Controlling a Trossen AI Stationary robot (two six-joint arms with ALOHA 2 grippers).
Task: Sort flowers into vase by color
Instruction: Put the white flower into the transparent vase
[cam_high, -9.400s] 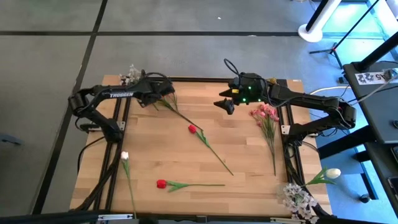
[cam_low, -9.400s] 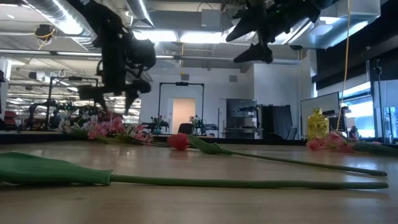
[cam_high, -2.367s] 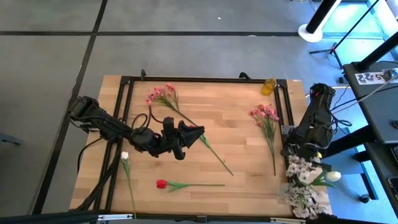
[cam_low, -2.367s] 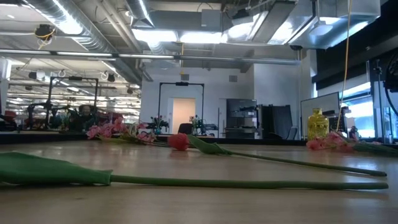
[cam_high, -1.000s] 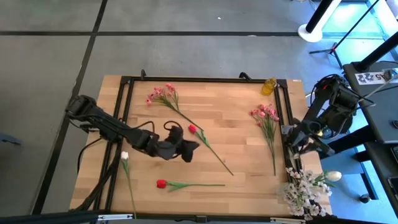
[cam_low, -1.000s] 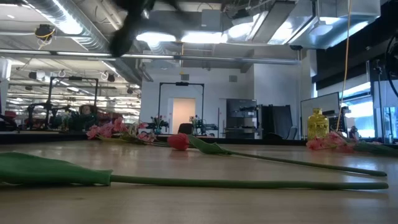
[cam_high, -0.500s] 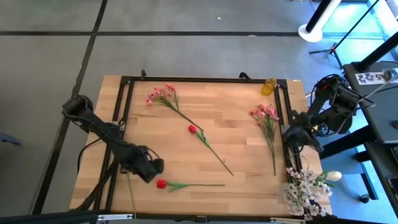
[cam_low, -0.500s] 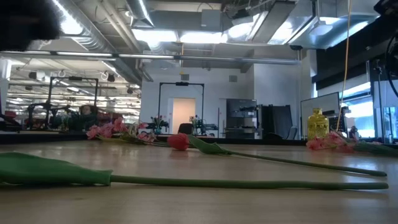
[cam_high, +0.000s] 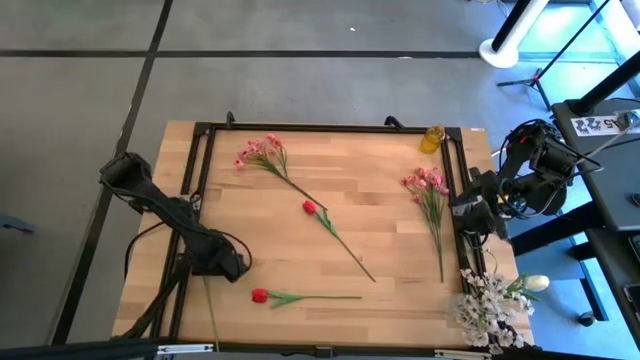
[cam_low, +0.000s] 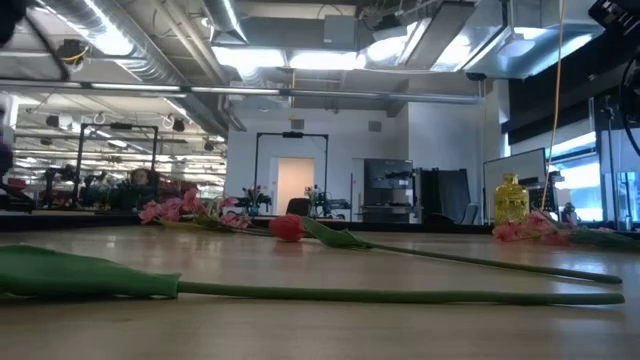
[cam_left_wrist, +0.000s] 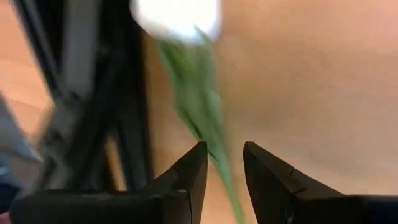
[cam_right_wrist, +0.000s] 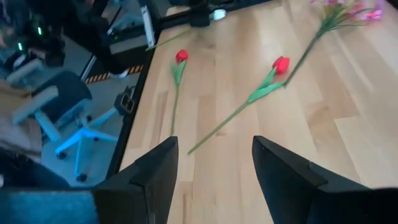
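High view: four flowers loose on table: two red tulips (cam_high: 309, 207) (cam_high: 260, 295), two pink sprays (cam_high: 258, 151) (cam_high: 425, 182). Left gripper (cam_left_wrist: 222, 160) over white tulip (cam_left_wrist: 177, 17) at left edge, jaws parted astride stem, not gripping. Right gripper (cam_right_wrist: 211, 155) open, empty. Sorting mostly undone.

arms: matte black, jointed | cables: black loops at wrists | jaws: dark, angular, two-fingered

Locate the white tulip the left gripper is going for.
The white tulip lies at the table's left edge beside the black frame rail, its stem between the left gripper's open fingers.
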